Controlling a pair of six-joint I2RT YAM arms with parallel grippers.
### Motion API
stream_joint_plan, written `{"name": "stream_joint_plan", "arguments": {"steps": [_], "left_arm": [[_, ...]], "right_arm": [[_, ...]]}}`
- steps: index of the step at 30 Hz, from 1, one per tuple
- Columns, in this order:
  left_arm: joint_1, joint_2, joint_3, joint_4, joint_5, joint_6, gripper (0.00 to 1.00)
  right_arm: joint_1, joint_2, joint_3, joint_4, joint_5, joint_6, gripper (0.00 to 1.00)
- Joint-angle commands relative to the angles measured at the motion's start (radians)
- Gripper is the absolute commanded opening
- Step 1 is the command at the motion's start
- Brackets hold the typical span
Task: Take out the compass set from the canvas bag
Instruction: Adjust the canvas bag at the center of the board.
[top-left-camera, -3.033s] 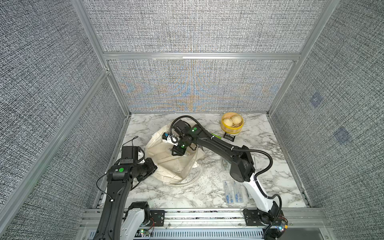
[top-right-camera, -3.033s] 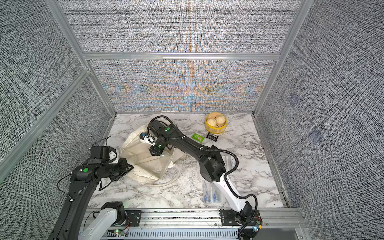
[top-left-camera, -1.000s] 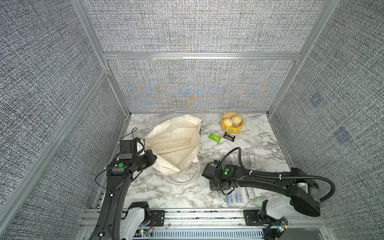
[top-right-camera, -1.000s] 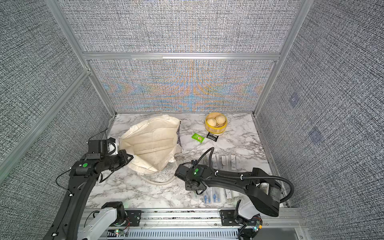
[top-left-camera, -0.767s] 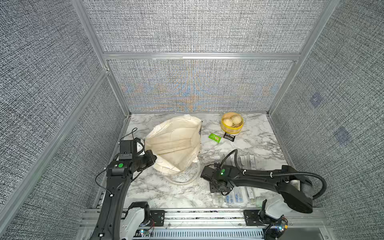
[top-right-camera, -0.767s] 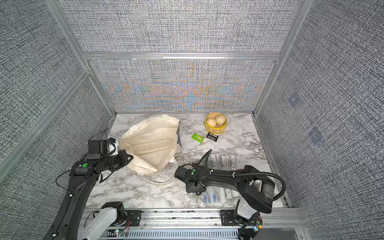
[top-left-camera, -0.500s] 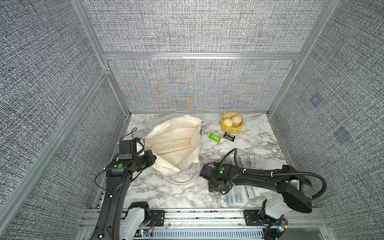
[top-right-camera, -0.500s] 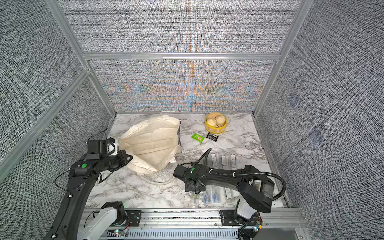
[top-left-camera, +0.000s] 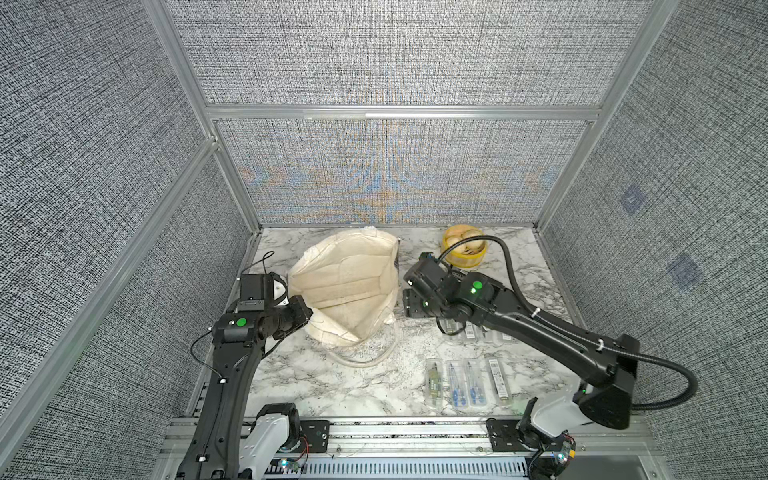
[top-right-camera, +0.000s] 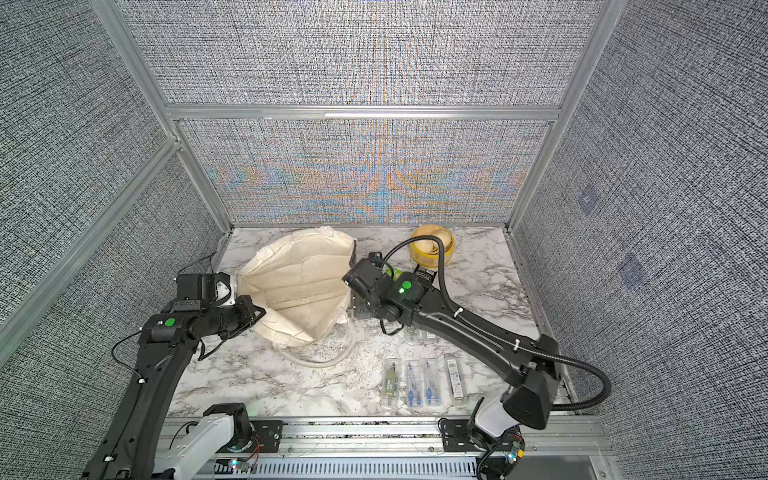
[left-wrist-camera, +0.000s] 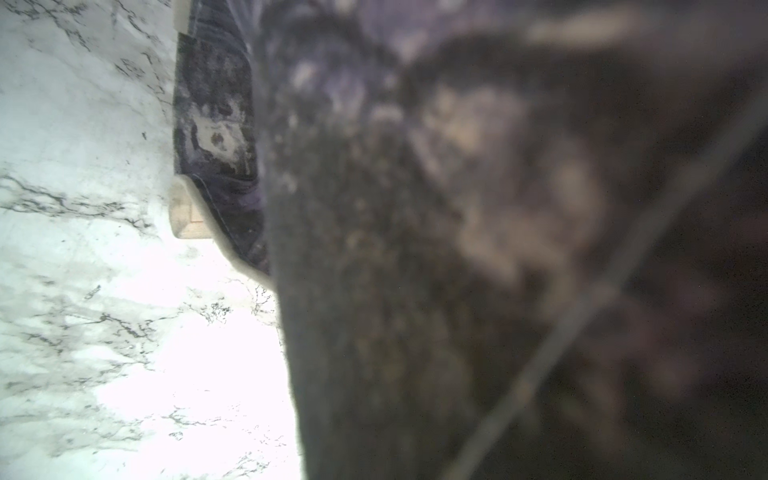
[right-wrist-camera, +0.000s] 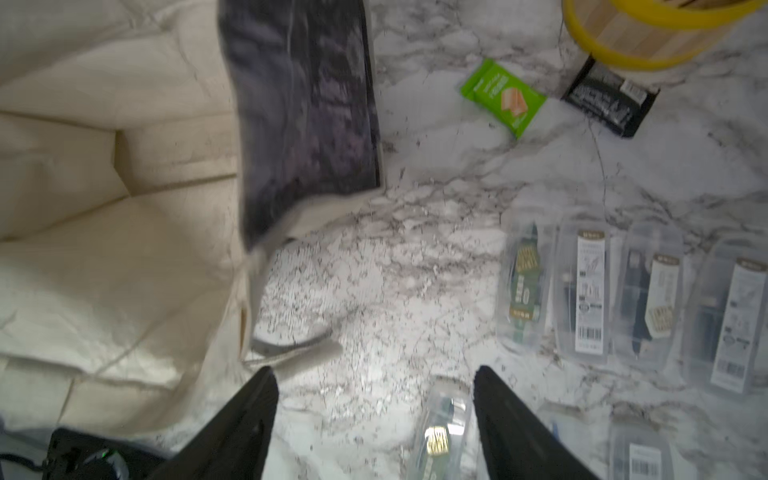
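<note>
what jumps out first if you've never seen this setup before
The big cream canvas bag slumped open on the left half of the marble table, its rim pinched by the left gripper. To its right, the right gripper hangs open and empty above clear compass set cases laid out in rows, with a yellow steamer basket at the back.

Grey woven-fabric walls (top-left-camera: 374, 54) w/ aluminium frame (top-left-camera: 399, 113); white marble-look tabletop (top-left-camera: 365, 386); bright, even light.

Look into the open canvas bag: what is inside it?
In both top views the canvas bag shows only bare cream lining. Its near folds and the corner by the left hand hide the rest.
</note>
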Motion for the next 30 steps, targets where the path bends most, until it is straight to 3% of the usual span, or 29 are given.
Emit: {"name": "stream_joint_plan", "arguments": {"steps": [1, 4, 9, 13, 14, 20, 22, 23, 24, 27, 30], "left_arm": [[0.002, 0.008, 0.017, -0.004, 0.003, -0.019, 0.0], [0.002, 0.025, 0.049, -0.028, 0.005, -0.023, 0.0], [0.002, 0.047, 0.055, -0.019, 0.038, -0.051, 0.0], [0.002, 0.071, 0.069, -0.03, 0.069, -0.067, 0.0], [0.002, 0.074, 0.075, -0.034, 0.07, -0.069, 0.0], [0.002, 0.081, 0.087, -0.061, 0.071, -0.06, 0.0], [0.002, 0.092, 0.109, -0.093, 0.053, -0.021, 0.0], [0.002, 0.099, 0.128, -0.112, 0.03, 0.006, 0.18], [0.002, 0.105, 0.147, -0.131, 0.006, 0.034, 0.26], [0.002, 0.135, 0.215, -0.174, -0.063, 0.109, 0.38], [0.002, 0.168, 0.322, -0.231, -0.143, 0.183, 0.44]], "right_arm": [[-0.046, 0.063, 0.077, 0.137, -0.117, -0.117, 0.74], [-0.019, 0.074, 0.162, 0.104, -0.143, -0.149, 0.75], [-0.034, 0.049, 0.017, 0.211, -0.113, -0.127, 0.76], [-0.055, 0.144, 0.032, 0.202, -0.158, -0.122, 0.75], [-0.055, 0.17, 0.052, 0.175, -0.17, -0.12, 0.72], [-0.055, 0.185, 0.109, 0.18, -0.189, -0.156, 0.23], [-0.063, 0.18, 0.133, 0.17, -0.178, -0.175, 0.16], [-0.075, 0.185, 0.162, 0.137, -0.182, -0.182, 0.13], [-0.086, 0.2, 0.204, 0.089, -0.191, -0.193, 0.1], [-0.113, 0.243, 0.338, -0.049, -0.232, -0.238, 0.04], [-0.148, 0.302, 0.47, -0.164, -0.297, -0.288, 0.02]]}}
